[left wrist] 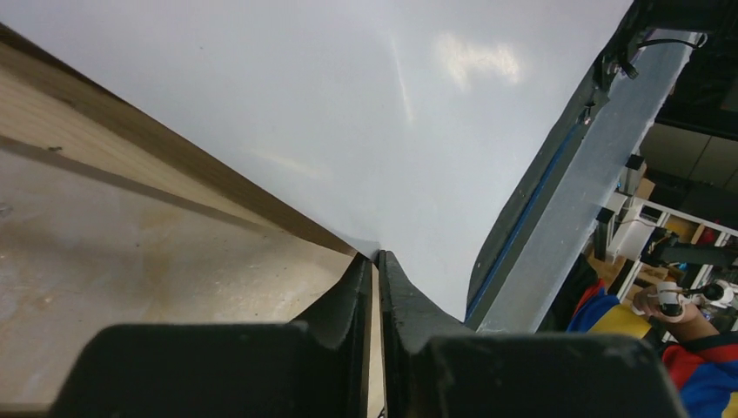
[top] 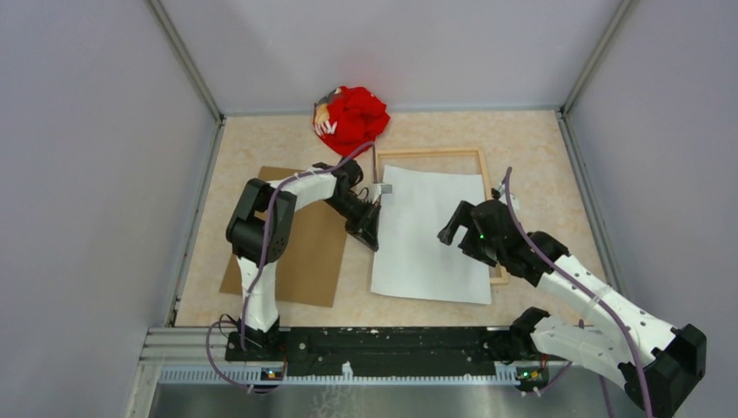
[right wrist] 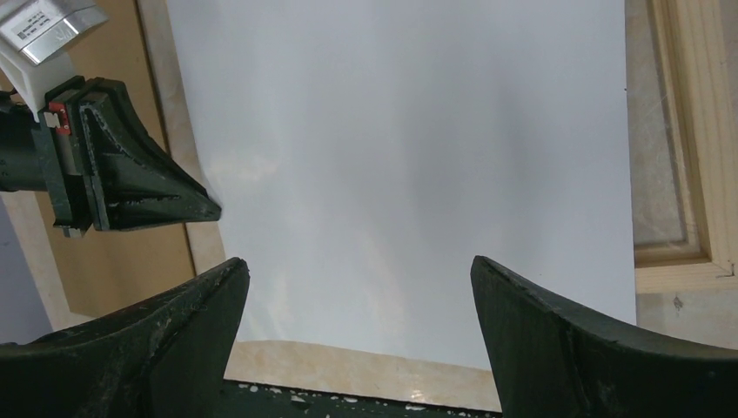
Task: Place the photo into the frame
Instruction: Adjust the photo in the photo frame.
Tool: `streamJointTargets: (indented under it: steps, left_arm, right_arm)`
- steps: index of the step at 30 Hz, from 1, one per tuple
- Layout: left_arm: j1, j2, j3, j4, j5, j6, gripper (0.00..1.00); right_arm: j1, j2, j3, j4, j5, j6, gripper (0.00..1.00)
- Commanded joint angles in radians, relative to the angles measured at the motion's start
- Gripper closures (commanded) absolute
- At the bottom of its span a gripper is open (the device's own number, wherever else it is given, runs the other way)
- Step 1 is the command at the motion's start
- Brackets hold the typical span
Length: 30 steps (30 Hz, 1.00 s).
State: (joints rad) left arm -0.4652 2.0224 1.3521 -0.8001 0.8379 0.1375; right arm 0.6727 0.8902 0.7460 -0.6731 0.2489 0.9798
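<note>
The photo (top: 431,231) lies white side up on the table, its far part over the light-wood frame (top: 426,153), its near part past the frame's front rail. My left gripper (top: 376,246) is at the photo's left edge, shut on that edge. In the left wrist view the white sheet (left wrist: 348,113) meets the fingertips (left wrist: 387,261), and the frame's rail (left wrist: 130,148) runs beside it. My right gripper (top: 451,228) hovers open over the photo's right half. The right wrist view shows the photo (right wrist: 409,157) between wide jaws, the frame (right wrist: 696,131) at the right and the left gripper (right wrist: 213,207) at the left.
A brown backing board (top: 300,244) lies left of the photo, under the left arm. A crumpled red cloth (top: 352,120) sits at the back edge of the table. Grey walls close in the left, back and right sides.
</note>
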Motion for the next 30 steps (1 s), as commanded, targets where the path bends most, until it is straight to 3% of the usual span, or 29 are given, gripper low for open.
streamJointTargets:
  steps: [1,10,17,30]
  left_arm:
    - [0.004,-0.013,0.024,0.01,0.073,-0.007,0.9]
    - [0.003,-0.083,0.012,0.03,0.092,-0.027,0.91]
    - [0.003,-0.056,0.052,0.078,0.078,-0.063,0.71]
    - [0.003,0.029,0.101,0.113,0.073,-0.09,0.52]
  right_arm:
    - [-0.006,-0.019,0.008,0.01,0.009,0.0,0.01]
    - [-0.006,-0.021,-0.011,0.025,0.007,-0.001,0.01]
    - [-0.005,-0.021,-0.017,0.04,0.003,0.008,0.01]
    - [-0.006,-0.066,-0.022,0.021,0.018,0.014,0.01]
